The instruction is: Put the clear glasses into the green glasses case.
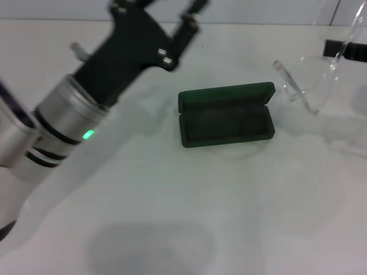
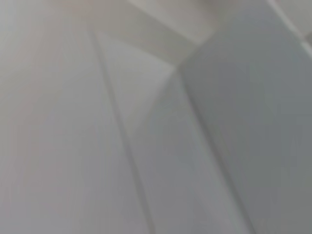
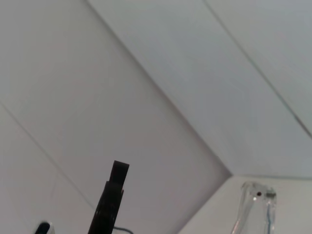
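A: Head view first, nearest things: what fills the left side?

B: The left arm, a brushed silver cylinder with a small green light, running up to a matte black left gripper (image 1: 155, 14) at the upper left of the frame. Its fingers are about half open with nothing between them, and their tips are cut off by the top edge.

A: And the centre?

B: The green glasses case (image 1: 226, 114) sits open on the white table (image 1: 189, 206), a rounded rectangle with its lid raised behind. The dark lining holds nothing.

A: Farther right?

B: The clear glasses (image 1: 312, 83), transparent curved plastic, are lifted at the upper right, apart from the case. The right gripper (image 1: 344, 50) is mostly out of frame; I cannot tell how its fingers stand.
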